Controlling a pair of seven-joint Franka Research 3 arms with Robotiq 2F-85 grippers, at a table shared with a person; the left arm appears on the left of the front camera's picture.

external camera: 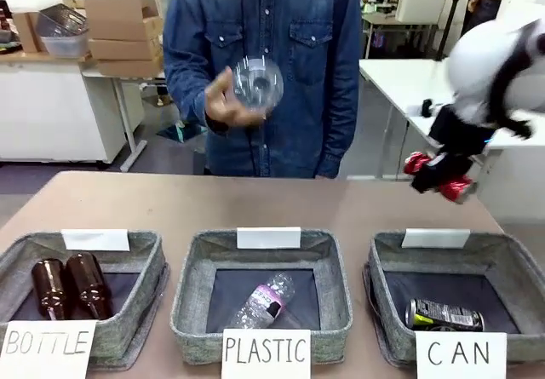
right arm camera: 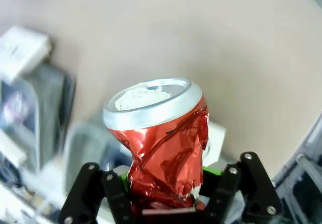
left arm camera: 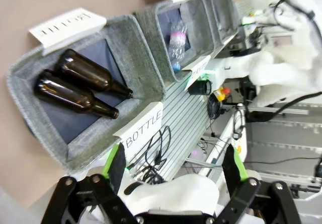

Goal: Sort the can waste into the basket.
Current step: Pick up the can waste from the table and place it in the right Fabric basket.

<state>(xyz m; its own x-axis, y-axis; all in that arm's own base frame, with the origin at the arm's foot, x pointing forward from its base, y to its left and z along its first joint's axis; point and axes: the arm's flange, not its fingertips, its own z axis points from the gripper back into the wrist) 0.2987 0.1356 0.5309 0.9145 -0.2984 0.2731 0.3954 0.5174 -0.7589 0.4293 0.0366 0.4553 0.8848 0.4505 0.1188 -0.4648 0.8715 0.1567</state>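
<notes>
Presently, in the front view, the right gripper (external camera: 441,177) hangs above the table's far right part, just behind the far rim of the CAN basket (external camera: 387,307), with the crushed red can (external camera: 457,188) clenched in its jaws; the black can (external camera: 444,315) already lies on the floor of that basket, toward its near edge; the PLASTIC basket (external camera: 189,292) in the middle holds a clear plastic bottle (external camera: 262,301), and the BOTTLE basket (external camera: 146,277) at the near left corner holds two brown glass bottles (external camera: 70,287); a person's hand (external camera: 223,102) across the table holds up a clear plastic container (external camera: 257,82).

From the left wrist view, the left gripper (left arm camera: 174,167) stands released, its jaws wide with nothing between them, off the table's near edge beside the BOTTLE basket (left arm camera: 146,50); the brown bottles (left arm camera: 80,85) lie side by side inside.

From the right wrist view, the right gripper (right arm camera: 168,196) pinches the red can (right arm camera: 163,153) low on its crumpled body, the silver end pointing away over the tabletop.

To do this step well, I would judge the can should travel toward the near edge until it sits squarely over the CAN basket's dark floor, clear of the white card on the far rim; lower before letting go, so the dented can does not bounce out or strike the black one hard.
</notes>
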